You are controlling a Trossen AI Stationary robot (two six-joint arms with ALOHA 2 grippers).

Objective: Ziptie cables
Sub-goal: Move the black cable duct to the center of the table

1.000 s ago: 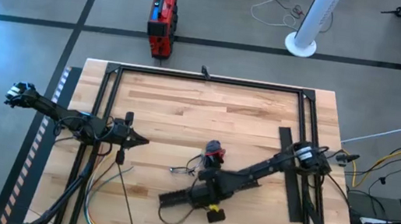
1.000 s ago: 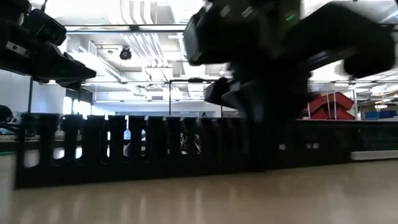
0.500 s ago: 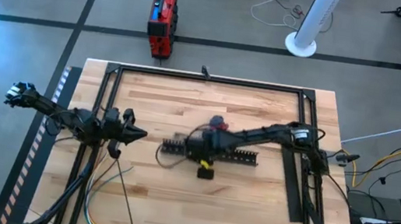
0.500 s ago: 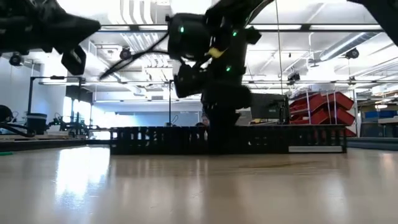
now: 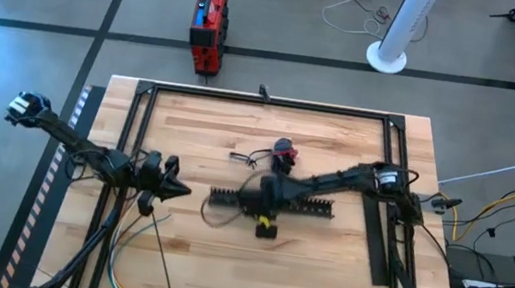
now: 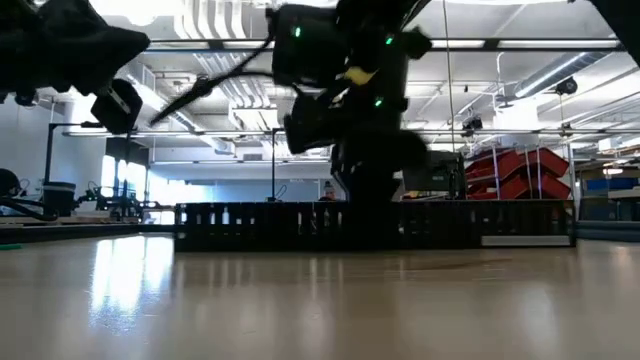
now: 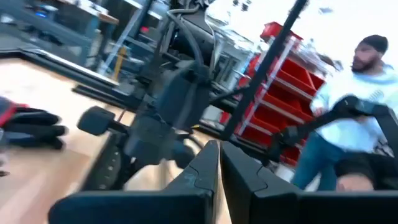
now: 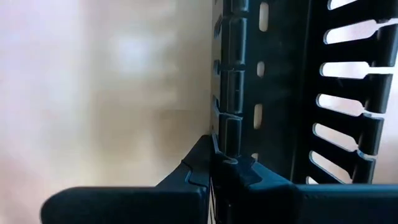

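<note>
The right gripper [image 5: 251, 202], fingers pressed together, is pinching the wall of the slotted black duct [image 5: 304, 207] at mid-table. The left gripper [image 5: 180, 191], fingers pressed together and holding nothing, is hovering at the table's left. The cables [image 5: 128, 242] and the ziptie [image 5: 160, 260] are lying just near of it, apart from both grippers.

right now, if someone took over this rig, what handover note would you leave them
Left claw: shut, empty, hovering above the cables.
Right claw: shut on the slotted duct at mid-table.
Cables lie loose at the table's front left, the ziptie flat beside them.
Done: nothing tied.
Left: gather the cables, wrap and cinch the ziptie.
</note>
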